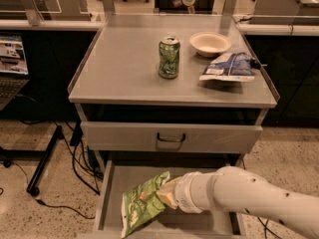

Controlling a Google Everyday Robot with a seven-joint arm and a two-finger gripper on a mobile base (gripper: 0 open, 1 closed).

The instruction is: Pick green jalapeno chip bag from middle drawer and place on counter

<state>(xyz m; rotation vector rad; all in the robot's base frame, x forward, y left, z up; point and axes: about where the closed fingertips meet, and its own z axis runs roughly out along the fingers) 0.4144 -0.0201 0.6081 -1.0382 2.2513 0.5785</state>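
Note:
The green jalapeno chip bag (141, 204) hangs tilted over the open middle drawer (103, 197), its right upper edge pinched in my gripper (167, 195). The gripper reaches in from the right on a thick white arm and is shut on the bag. The bag's lower end points down and left, near the drawer's front left; I cannot tell whether it touches the floor. The counter (119, 66) is the grey top above the drawers.
On the counter stand a green drink can (169, 57), a white bowl (210, 43) and a blue-and-white bag (228, 66). The upper drawer front (171, 137) with a dark loop handle is closed just above the gripper. Cables and a stand leg lie on the floor at left.

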